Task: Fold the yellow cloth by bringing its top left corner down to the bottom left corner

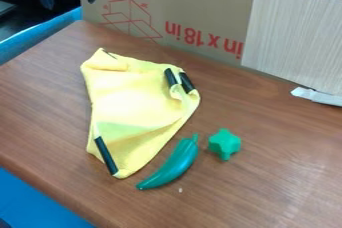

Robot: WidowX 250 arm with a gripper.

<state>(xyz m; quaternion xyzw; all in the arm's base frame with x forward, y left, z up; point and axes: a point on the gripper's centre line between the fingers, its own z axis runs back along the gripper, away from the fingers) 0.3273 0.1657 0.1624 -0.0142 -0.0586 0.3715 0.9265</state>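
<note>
The black two-finger hand (pixel 68 3) hangs at the view's upper left, its fingers well apart, nearest to a crumpled yellow cloth with dark bands along its edges (pixel 130 97). The cloth lies loosely folded on the brown wood-grain bench (pixel 40 107). Just beside its lower right edge lies a glossy green toy chili pepper (pixel 175 166), and right of that sits a small green star-shaped piece (pixel 224 143). A cardboard box with red printing (pixel 180 2) stands along the back.
</note>
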